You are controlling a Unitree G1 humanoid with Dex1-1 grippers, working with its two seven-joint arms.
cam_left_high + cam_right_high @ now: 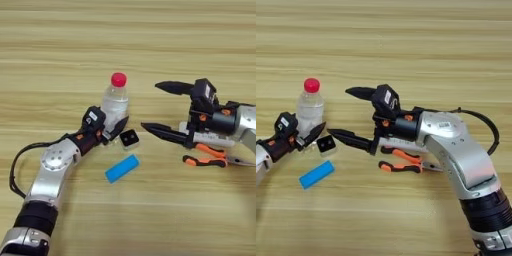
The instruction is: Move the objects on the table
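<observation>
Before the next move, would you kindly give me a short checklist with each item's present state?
1. Bottle upright, red cap on: ok.
2. Left tool at the bottle's base: ok; grip on it: cannot tell.
3. Black cube free beside the left tool: ok.
4. Right tool open, holding nothing: ok.
5. Pliers lie under the right arm, in its way: not ok.
6. Blue block apart from both tools: ok.

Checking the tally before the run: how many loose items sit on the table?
5: bottle at the left pincer, cube beside it, blue block in front, pliers and white box under the right arm.
</observation>
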